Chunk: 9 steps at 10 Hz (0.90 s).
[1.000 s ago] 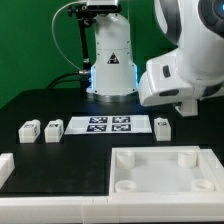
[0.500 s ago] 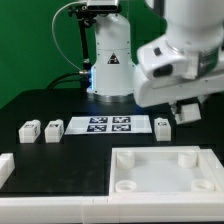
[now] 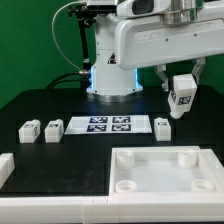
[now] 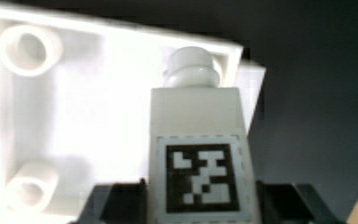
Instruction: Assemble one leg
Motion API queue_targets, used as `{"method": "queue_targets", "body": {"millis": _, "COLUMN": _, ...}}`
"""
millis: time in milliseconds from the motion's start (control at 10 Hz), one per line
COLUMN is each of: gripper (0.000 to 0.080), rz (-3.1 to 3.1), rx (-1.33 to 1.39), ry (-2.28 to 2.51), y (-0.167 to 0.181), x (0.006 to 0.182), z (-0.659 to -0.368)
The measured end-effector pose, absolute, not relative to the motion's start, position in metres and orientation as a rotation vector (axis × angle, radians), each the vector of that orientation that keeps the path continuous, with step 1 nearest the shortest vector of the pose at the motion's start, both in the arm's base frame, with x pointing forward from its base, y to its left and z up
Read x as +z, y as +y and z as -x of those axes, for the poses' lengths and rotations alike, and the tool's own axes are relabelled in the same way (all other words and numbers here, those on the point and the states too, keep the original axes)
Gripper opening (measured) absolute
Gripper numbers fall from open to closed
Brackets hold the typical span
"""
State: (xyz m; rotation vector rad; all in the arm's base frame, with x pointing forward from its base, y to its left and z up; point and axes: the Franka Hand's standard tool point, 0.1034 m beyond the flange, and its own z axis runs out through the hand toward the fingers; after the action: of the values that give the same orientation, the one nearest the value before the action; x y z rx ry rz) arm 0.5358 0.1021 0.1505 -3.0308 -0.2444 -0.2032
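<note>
Hanging clear of the table [image 3: 30, 100], the leg [image 3: 182, 95] sits clamped in your gripper [image 3: 180, 86], jaws narrow on its sides, tag showing; the tray-like part [image 3: 200, 180] lies below, seemingly under its pegged end.

The black counter [image 3: 60, 165] is carrying the marker board [image 3: 108, 125] at its middle. On the exterior view's left, a leg [image 3: 29, 129] and a second leg [image 3: 53, 129] are lying side by side. A third leg [image 3: 162, 126] is lying just beside the board's right end. The tray [image 3: 160, 151] is sitting in front.
</note>
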Motion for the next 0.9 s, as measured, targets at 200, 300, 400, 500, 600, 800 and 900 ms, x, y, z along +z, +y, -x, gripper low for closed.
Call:
{"method": "queue_targets", "body": {"millis": 200, "gripper": 0.0291, "rz": 2.977, "rx": -0.596, "ry": -0.244, "y": 0.104, "x": 0.141, "z": -0.555}}
{"method": "queue_targets", "body": {"millis": 300, "gripper": 0.0291, "rz": 2.942, "rx": -0.704, "ry": -0.242, "y": 0.112, "x": 0.136, "z": -0.575}}
{"method": "queue_targets", "body": {"millis": 400, "gripper": 0.0291, "rz": 2.899, "rx": -0.830, "ry": -0.238, "y": 0.120, "x": 0.139, "z": -0.601}}
{"method": "queue_targets", "body": {"millis": 500, "gripper": 0.0291, "rz": 2.836, "rx": -1.010, "ry": -0.223, "y": 0.125, "x": 0.142, "z": -0.613}}
{"method": "queue_targets", "body": {"millis": 600, "gripper": 0.0291, "rz": 2.854, "rx": -0.965, "ry": -0.234, "y": 0.125, "x": 0.129, "z": -0.605}}
{"method": "queue_targets", "body": {"millis": 800, "gripper": 0.0291, "rz": 2.860, "rx": -0.947, "ry": -0.234, "y": 0.124, "x": 0.130, "z": -0.605}}
{"method": "queue_targets", "body": {"millis": 900, "gripper": 0.0291, "rz": 2.862, "rx": -0.943, "ry": -0.235, "y": 0.124, "x": 0.129, "z": -0.605}}
